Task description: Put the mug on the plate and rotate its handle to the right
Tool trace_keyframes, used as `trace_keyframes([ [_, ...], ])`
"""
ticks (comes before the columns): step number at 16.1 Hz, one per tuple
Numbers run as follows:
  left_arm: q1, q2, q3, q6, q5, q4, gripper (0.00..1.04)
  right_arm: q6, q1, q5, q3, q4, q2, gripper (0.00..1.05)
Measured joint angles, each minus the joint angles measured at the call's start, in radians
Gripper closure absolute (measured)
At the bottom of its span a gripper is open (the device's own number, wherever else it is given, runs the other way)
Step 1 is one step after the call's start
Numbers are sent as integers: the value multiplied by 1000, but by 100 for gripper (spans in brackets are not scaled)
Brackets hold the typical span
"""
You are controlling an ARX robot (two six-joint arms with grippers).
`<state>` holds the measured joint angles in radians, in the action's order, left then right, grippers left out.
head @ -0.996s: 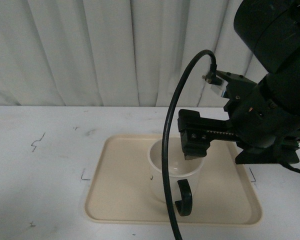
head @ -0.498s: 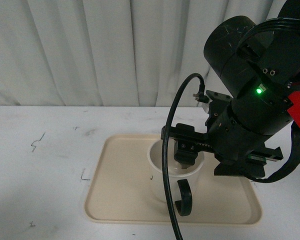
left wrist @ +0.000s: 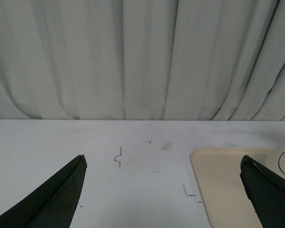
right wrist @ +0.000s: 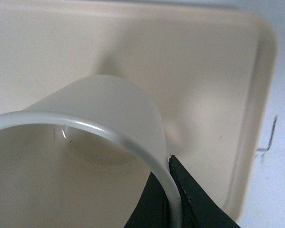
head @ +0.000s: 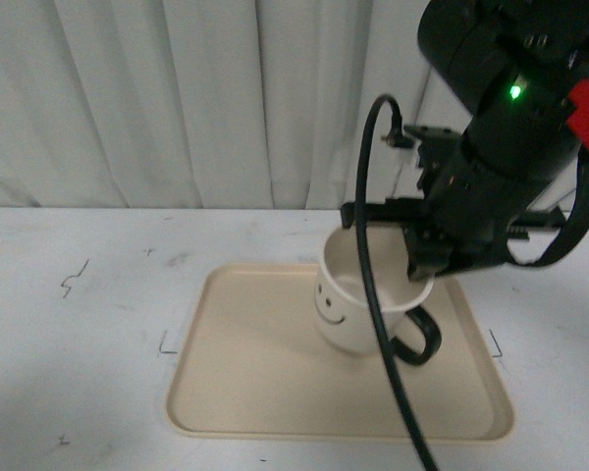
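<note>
Clearly, the right gripper [head: 422, 267] is closed on the rim of the mug [head: 346, 299], the rim pinched between its fingers [right wrist: 194, 206]; the mug is tilted over the plate [head: 206, 392], with the smiley face toward the camera and the handle [head: 419, 339] low on the right side; whether its base touches the plate, I cannot tell; a black cable [head: 359, 206] crosses in front of the mug; the left gripper [left wrist: 162, 160] is spread wide over the counter [left wrist: 61, 137], holding nothing, beside the plate.
</note>
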<state>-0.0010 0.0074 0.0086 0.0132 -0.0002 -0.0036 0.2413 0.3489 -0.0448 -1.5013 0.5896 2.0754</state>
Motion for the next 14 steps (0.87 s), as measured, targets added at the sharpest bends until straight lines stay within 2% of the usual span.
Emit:
trace_keyframes([
  [1, 0, 0, 0, 0, 0, 0, 7, -93, -18, -15, -51, 34, 7, 102],
  [3, 0, 0, 0, 0, 0, 0, 7, -436, -45, -19, -121, 69, 34, 102],
  [7, 0, 0, 0, 0, 0, 0, 7, -954, -29, -139, -201, 225, 82, 102],
  [10, 0, 0, 0, 0, 0, 0, 7, -1155, 12, -135, -351, 365, 173, 102],
  [14, 0, 0, 0, 0, 0, 0, 7, -1138, 47, -105, -519, 451, 302, 102],
])
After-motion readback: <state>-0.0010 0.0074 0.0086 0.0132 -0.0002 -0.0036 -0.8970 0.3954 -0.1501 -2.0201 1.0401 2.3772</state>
